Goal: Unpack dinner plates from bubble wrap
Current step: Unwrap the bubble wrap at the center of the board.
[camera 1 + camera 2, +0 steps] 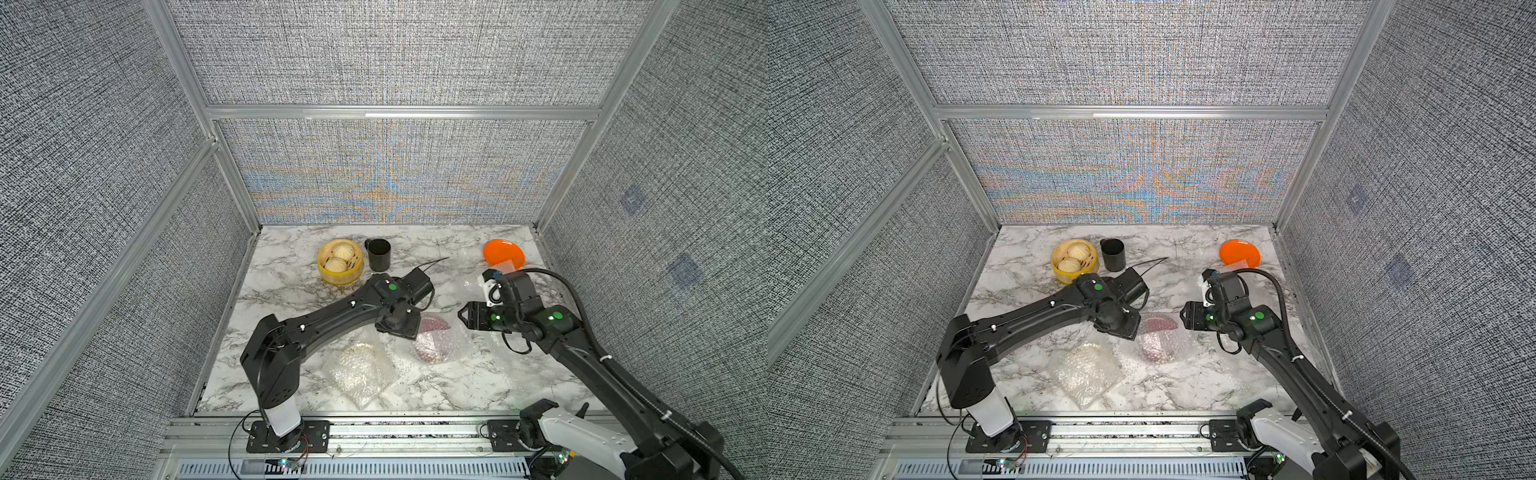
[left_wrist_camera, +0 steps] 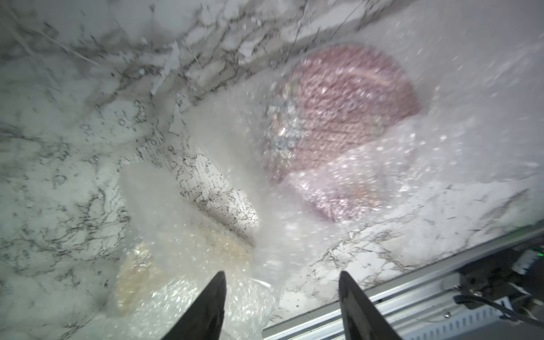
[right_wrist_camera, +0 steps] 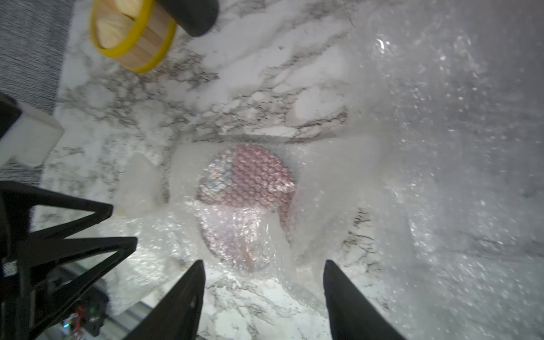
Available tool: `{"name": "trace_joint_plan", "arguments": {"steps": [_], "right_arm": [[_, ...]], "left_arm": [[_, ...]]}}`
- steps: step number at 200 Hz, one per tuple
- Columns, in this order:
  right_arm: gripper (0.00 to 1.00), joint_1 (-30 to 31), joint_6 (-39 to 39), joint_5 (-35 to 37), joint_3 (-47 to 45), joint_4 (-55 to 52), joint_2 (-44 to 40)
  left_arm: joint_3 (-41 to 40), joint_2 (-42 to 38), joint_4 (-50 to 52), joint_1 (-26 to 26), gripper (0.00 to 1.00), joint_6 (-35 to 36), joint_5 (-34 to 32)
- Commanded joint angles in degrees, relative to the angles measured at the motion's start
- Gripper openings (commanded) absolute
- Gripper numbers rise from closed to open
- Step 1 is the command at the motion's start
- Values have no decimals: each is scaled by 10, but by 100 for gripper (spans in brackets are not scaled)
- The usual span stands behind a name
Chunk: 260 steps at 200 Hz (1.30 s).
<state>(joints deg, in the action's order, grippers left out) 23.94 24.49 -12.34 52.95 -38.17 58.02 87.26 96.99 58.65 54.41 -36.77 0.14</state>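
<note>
A bare orange plate lies at the back right. Mid-table, a dark red plate is still covered by bubble wrap. Left of it, toward the front, a cream plate sits inside its own bubble wrap. My left gripper hangs open above the table between the two bundles, holding nothing. The right gripper is open and empty just right of the red plate's bundle.
A yellow steamer basket with buns and a black cup stand at the back left. A loose clear sheet lies by the orange plate. A metal rail runs along the table's front edge, and grey walls enclose the other sides.
</note>
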Motion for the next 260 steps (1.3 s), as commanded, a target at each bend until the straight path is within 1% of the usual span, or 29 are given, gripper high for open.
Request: {"name": "trace_joint_plan", "arguments": {"steps": [1,10,20,33,45,72,87,101,113,134,154,171,183,203,219,235,237,260], "right_arm": [[64,0,29,-129,3,27,-1],[63,0,47,-174,-1,46,11],[62,0,66,-208,-9,68,30],[60,3,88,-225,-16,74,57],[59,8,100,-235,-20,76,86],[58,21,123,-225,-44,103,128],[58,17,120,-197,-58,103,139],[57,-3,119,-167,-78,92,141],[56,-31,118,-165,-102,91,143],[56,-73,92,-158,-126,73,151],[56,-84,61,-152,-120,52,146],[56,-82,47,-164,-96,44,130],[56,-79,46,-178,-76,39,116],[57,-71,37,-188,-35,29,88],[59,-68,37,-180,-4,41,72],[62,-68,41,-171,35,59,80],[62,-68,41,-171,52,61,82],[64,-67,50,-181,126,67,121]], "left_arm": [[30,-19,19,-6,64,-22,3],[38,-22,5,-7,64,-24,12],[37,-20,-26,-8,64,-25,34],[23,-10,-73,-7,64,-33,70],[12,12,-90,-9,63,-60,92],[-26,58,-114,-10,60,-82,120],[-53,73,-121,-11,60,-74,118],[-59,90,-92,-16,60,-54,107],[-70,95,-79,-18,59,-39,95],[-86,87,-70,-27,59,-28,83],[-85,66,-64,-39,59,-26,76],[-74,38,-68,-43,59,-25,74],[-50,29,-56,-45,59,-19,75],[24,36,-1,-46,60,3,68],[88,46,45,-47,61,26,53],[135,48,78,-48,62,35,32],[139,47,80,-50,63,35,31],[150,31,79,-58,64,28,33]]}}
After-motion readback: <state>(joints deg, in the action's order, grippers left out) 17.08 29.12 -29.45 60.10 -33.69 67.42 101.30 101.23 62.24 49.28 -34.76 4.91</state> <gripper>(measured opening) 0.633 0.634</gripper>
